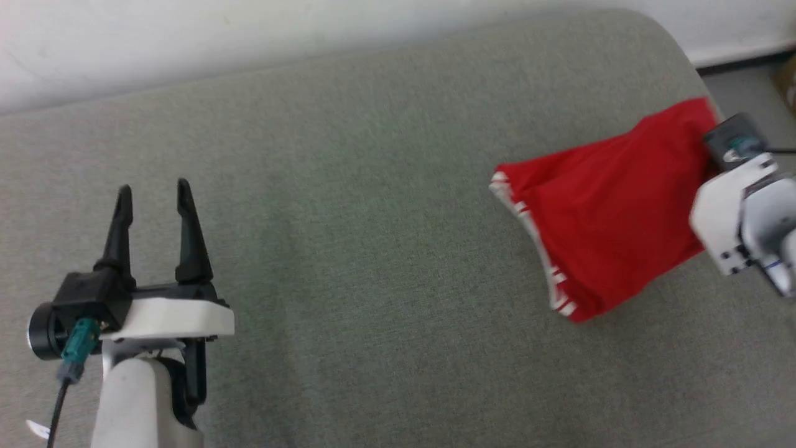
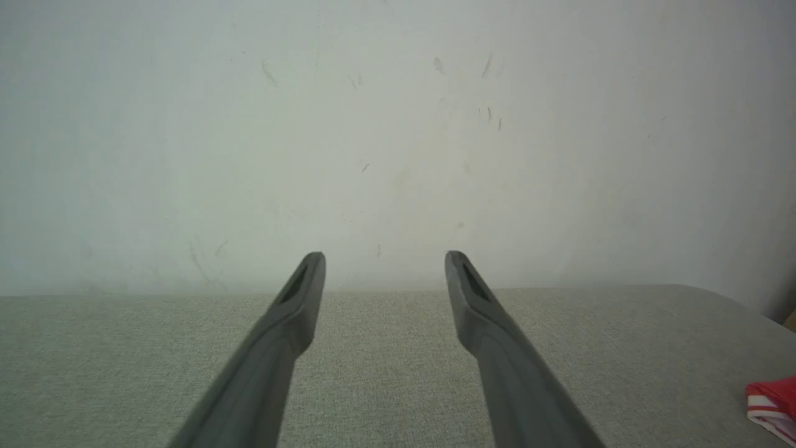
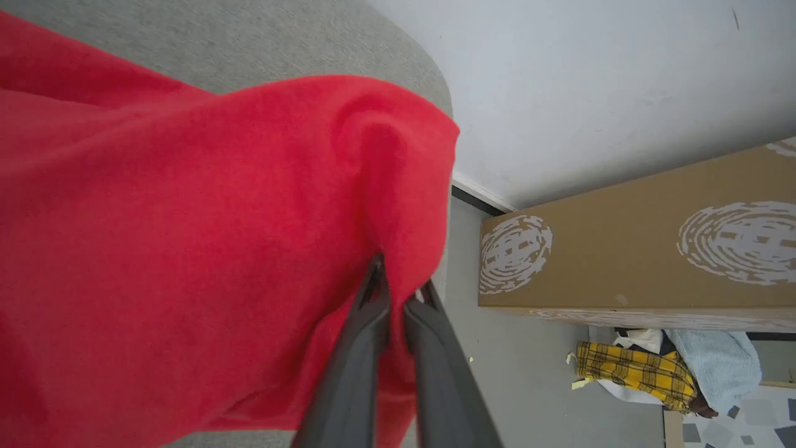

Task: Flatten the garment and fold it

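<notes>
Garment (image 3: 186, 249) fold, prob hem, pinched in R gripper (image 3: 401, 277); L gripper (image 1: 153, 186) wide open

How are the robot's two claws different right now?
The left gripper has its fingers spread wide; the right gripper has them pinched together. The left gripper holds nothing; the right gripper grips the red garment at the edge of the gray surface. Both have long dark fingers.

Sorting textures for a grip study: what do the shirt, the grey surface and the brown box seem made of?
The shirt: soft matte knit cloth, it seems; it drapes and puckers where the right pincer nips it. The grey surface: woven fabric cover, matte, with fine weave grain. The box: probably cardboard, flat brown, dull, with white printed marks.
</notes>
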`<state>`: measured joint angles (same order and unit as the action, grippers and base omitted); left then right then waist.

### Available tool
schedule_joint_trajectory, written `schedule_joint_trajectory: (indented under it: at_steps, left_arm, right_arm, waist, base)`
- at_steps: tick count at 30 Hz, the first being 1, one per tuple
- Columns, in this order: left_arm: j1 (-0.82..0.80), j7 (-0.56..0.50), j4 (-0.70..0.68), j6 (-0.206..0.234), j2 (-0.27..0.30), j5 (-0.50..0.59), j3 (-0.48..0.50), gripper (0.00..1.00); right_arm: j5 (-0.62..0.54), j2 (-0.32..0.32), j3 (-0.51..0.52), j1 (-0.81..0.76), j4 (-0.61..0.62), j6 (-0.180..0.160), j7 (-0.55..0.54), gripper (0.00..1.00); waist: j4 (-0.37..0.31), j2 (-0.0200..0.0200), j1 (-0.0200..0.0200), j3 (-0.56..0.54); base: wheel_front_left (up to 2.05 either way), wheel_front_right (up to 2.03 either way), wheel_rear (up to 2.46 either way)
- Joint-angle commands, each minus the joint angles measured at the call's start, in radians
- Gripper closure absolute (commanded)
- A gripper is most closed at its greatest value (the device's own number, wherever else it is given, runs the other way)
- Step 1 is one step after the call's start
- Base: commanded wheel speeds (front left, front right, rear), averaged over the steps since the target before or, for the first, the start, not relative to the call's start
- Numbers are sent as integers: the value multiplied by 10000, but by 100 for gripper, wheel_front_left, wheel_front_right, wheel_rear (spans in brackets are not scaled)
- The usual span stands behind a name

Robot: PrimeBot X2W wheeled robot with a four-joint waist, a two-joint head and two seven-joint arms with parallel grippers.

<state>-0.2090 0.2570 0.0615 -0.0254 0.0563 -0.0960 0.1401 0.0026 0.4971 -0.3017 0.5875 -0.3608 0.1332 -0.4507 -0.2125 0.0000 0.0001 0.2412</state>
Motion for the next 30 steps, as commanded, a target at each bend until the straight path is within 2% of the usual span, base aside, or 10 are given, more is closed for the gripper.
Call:
schedule_joint_trajectory:
  at_steps: [1, 9, 17, 18, 19, 25, 30]
  left_arm:
    - [-241, 47, -79, -37, 84, 77, 73, 0]
    - [-762, 47, -140, -206, 343, 299, 9, 0]
    - [-924, 47, -137, -251, 354, 441, -183, 0]
    - [-913, 47, -99, -256, 343, 442, -209, 0]
    - [-883, 47, -61, -257, 330, 441, -232, 0]
    - [-592, 47, 246, -206, 221, 397, -340, 0]
    - [-56, 47, 638, -196, 99, 219, -460, 0]
  right_arm:
    - [-198, 97, 311, 317, -329, -25, 261, 100]
    - [-1255, -59, 2182, 1084, -1966, -25, 1442, 100]
    - [-2537, -549, 3858, 1412, -3144, -25, 2232, 100]
    - [-2640, -653, 4107, 1415, -3262, -25, 2269, 87]
    - [-2726, -743, 4326, 1410, -3376, -25, 2308, 0]
    - [-3059, -1066, 5159, 1237, -3610, -25, 2610, 0]
    - [-2649, -1464, 5602, 703, -3494, -25, 3509, 0]
  waist:
    - [-564, 0, -1, 905]
    - [-399, 0, -1, 1750]
    - [102, 0, -1, 1869]
    - [160, 0, -1, 1802]
    - [214, 0, -1, 1715]
    - [428, 0, -1, 904]
    - [667, 0, -1, -279]
  base:
    - [0, 0, 0]
    - [0, 0, 0]
    - [0, 0, 0]
    - [0, 0, 0]
    - [0, 0, 0]
    - [0, 0, 0]
    - [0, 0, 0]
